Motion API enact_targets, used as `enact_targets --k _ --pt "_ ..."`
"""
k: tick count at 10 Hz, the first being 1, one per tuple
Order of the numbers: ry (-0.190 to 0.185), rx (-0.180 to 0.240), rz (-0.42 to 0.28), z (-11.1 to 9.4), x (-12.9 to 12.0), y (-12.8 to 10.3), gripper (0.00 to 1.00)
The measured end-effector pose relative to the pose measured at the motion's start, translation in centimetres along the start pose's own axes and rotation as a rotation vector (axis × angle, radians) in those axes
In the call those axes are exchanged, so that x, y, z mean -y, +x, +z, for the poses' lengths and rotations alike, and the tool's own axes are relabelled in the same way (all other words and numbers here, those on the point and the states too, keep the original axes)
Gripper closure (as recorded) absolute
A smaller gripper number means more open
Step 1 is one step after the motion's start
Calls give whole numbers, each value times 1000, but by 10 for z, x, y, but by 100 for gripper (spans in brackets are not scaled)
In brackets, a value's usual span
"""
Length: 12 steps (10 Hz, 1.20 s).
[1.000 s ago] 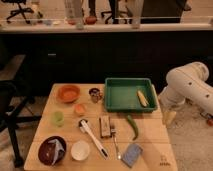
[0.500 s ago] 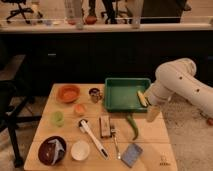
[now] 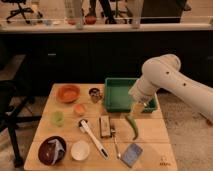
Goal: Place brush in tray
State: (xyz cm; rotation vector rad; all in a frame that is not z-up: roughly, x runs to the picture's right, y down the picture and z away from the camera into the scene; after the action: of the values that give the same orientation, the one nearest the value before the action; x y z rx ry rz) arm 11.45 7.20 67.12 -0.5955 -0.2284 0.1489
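Room: dim workspace with a dark counter running behind a pale wooden table; office chairs stand beyond the counter.
Brush: long, slim, white plastic brush lying flat on the table's front half, at a slant. Its round head points toward the back left and a dark strip runs along the handle. It is well apart from the tray, and nothing grips it.
Brown block: rectangular, matte brown block just right of the brush handle.
Fork: thin metal fork right of the block, lying roughly front to back.
White bowl: round, smooth white bowl near the front edge, just left of the brush's handle end.
Dark bowl: round maroon bowl at the front left corner, with something pale in it.
Cups: a small orange cup sits behind the brush head and a pale green cup to its left.
Orange bowl: round, shallow orange bowl at the back left.
Dark cup: small round dark cup between the orange bowl and the tray.
Green pepper: long, curved, glossy green pepper in front of the tray.
Grey pad: flat blue-grey rectangular pad at the front edge.
Tray: green rectangular plastic tray with raised sides, at the table's back right.
Gripper: gripper hanging over the tray's front right corner, on a thick, rounded white arm reaching in from the right. I cannot tell whether it is open or closed.
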Motion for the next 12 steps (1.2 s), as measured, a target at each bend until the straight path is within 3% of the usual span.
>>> enact_targets --k 3,5,12 --pt "-29 27 30 16 10 -48 20" --pt "-59 33 106 32 18 -74 20" --pt "-56 35 136 35 20 -78 20"
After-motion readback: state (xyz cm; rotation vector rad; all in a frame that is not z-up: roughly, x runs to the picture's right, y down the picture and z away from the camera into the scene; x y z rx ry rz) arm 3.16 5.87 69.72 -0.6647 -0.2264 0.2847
